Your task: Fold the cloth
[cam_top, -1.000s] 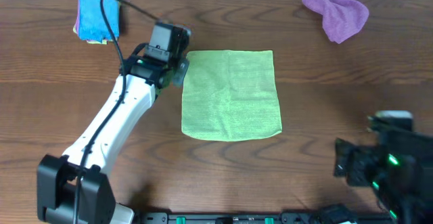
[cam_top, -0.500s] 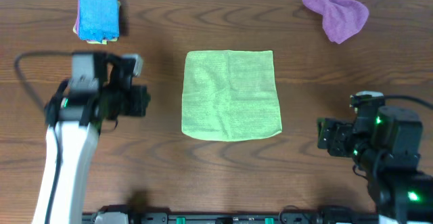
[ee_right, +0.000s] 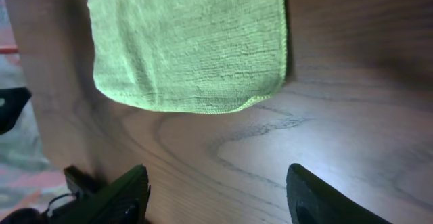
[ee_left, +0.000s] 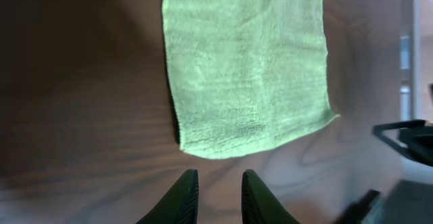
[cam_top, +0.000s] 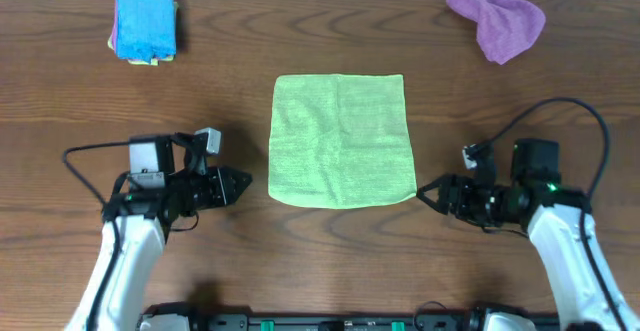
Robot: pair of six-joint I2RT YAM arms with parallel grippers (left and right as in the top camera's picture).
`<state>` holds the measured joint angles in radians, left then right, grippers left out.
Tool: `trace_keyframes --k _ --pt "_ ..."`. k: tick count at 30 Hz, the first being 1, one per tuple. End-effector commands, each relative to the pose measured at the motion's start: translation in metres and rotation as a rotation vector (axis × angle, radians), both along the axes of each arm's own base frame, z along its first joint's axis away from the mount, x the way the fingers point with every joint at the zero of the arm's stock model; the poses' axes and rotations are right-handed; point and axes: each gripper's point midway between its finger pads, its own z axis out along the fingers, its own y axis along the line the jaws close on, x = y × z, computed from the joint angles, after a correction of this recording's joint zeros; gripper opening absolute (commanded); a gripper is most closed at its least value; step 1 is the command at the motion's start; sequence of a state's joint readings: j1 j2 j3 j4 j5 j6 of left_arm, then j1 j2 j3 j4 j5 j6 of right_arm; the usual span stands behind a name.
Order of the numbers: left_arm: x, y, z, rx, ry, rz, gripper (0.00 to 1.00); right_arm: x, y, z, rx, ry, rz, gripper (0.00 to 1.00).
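- while the green cloth lies flat and unfolded at the middle of the table, my grippers flank its near corners.
- my left gripper has its fingers narrowly parted, holding nothing, just short of the near-left corner.
- my right gripper is spread wide and empty, just beside the near-right corner.
- a folded blue cloth sits by the far-left corner of the table, a crumpled purple cloth by the far-right.

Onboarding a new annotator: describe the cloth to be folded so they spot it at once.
On the dark wooden table, look to the middle, between the left gripper and right gripper. The green cloth lies there, spread flat as a near square. Only it is flat: the blue cloth far left is a folded stack, the purple cloth far right is crumpled.
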<state>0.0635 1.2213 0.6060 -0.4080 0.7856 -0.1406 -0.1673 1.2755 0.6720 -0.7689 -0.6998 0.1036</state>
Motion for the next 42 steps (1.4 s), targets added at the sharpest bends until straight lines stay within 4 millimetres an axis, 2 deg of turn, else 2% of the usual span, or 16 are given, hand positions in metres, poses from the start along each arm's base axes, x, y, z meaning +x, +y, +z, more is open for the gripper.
trace_keyframes --k 1,9,12,19,26,28,29,32,42 --pt "-0.007 -0.01 -0.013 -0.08 0.102 -0.012 0.22 0.001 0.01 0.001 0.035 -0.016 0.045 0.65" --pt "-0.017 -0.021 -0.043 -0.109 0.234 -0.058 0.21 0.008 0.006 0.0 0.011 -0.046 0.042 0.69" --pt "-0.016 -0.023 -0.049 -0.101 0.228 -0.077 0.28 0.01 0.005 0.0 0.005 -0.059 0.047 0.7" --pt "-0.013 -0.016 -0.065 -0.045 0.231 -0.077 0.31 0.011 0.006 -0.011 -0.006 -0.035 0.056 0.69" --pt "-0.008 -0.018 -0.067 -0.052 0.205 -0.088 0.66 0.014 0.015 -0.018 -0.005 -0.034 0.094 0.7" --pt "-0.008 -0.021 -0.064 -0.076 0.204 -0.097 0.84 0.014 0.015 -0.018 -0.005 -0.034 0.094 0.7" --pt "-0.009 -0.024 -0.061 -0.098 0.202 -0.105 0.98 0.014 0.015 -0.018 -0.005 -0.033 0.094 0.7" --pt "-0.011 -0.03 -0.054 -0.147 0.203 -0.121 0.96 0.013 0.015 -0.019 -0.004 -0.026 0.094 0.7" --pt "-0.007 -0.031 -0.054 -0.151 0.203 -0.106 0.98 0.015 0.015 -0.018 -0.007 -0.037 0.094 0.66"
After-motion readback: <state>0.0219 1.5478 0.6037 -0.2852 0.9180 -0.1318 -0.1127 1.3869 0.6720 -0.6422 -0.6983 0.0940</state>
